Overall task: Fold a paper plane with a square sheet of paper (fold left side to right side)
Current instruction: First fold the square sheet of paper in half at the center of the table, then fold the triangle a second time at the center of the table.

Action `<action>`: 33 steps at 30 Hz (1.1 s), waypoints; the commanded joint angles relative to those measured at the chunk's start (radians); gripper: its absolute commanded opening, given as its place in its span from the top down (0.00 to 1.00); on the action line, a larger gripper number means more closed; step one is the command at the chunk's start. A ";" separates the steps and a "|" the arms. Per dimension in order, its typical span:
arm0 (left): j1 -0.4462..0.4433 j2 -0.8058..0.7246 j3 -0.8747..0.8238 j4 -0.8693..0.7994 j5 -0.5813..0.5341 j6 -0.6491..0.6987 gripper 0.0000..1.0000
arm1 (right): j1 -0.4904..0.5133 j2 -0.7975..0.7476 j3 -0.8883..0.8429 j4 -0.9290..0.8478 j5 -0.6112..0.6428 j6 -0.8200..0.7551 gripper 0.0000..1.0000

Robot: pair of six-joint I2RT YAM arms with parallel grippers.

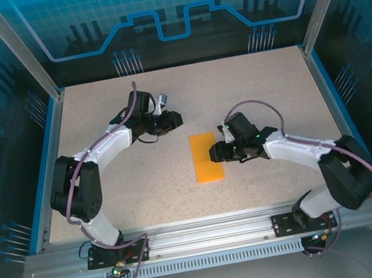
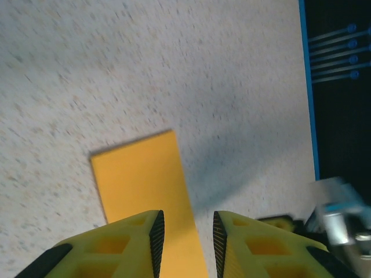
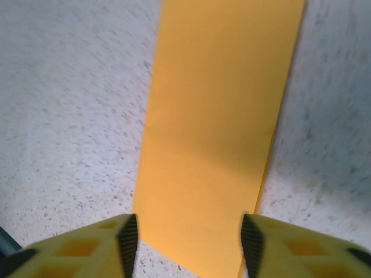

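Overhead view, near edge to far: an aluminium rail (image 1: 211, 239) carries the two arm bases, and beyond it lies the speckled table (image 1: 255, 83). At mid-table the square sheet of paper (image 1: 205, 161) lies flat as a narrow orange rectangle, its long sides running away from the bases. The right gripper (image 1: 212, 154) reaches in from the right above the table and hovers over the sheet's right-hand long edge. The left gripper (image 1: 177, 119) stands farther back, beyond and to the left of the sheet's far corner and clear of it. Right wrist view: the right gripper (image 3: 188, 243) has its jaws well apart, its yellow fingers (image 3: 87, 249) with black pads (image 3: 128, 237) flanking the sheet (image 3: 214, 116) and nothing clamped between them. A second orange layer peeks out along one long edge, so the paper is doubled over. Left wrist view: the left gripper (image 2: 186, 240) has its jaws parted by a narrow gap that grips nothing, and the sheet (image 2: 139, 174) lies on the table beneath and ahead of its fingertips.
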 commanded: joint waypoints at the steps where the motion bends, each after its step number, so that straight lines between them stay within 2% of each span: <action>1: -0.061 0.035 -0.041 -0.053 0.057 -0.022 0.68 | -0.045 -0.052 -0.004 -0.069 0.059 -0.062 0.39; 5: -0.102 0.106 -0.031 -0.011 0.061 -0.059 0.68 | -0.106 -0.096 -0.046 -0.072 -0.019 -0.039 0.30; 9: -0.124 0.190 0.019 -0.012 0.052 -0.052 0.69 | -0.131 -0.093 -0.083 -0.048 -0.115 -0.014 0.30; 17: -0.131 0.281 0.037 -0.013 0.021 -0.059 0.70 | -0.155 0.034 -0.078 -0.013 -0.258 0.007 0.41; 25: -0.133 0.283 -0.008 -0.011 0.015 -0.056 0.69 | -0.156 0.172 -0.017 0.024 -0.340 0.037 0.44; 33: -0.132 0.285 -0.021 -0.006 0.019 -0.055 0.69 | -0.153 0.269 0.021 0.047 -0.367 0.055 0.48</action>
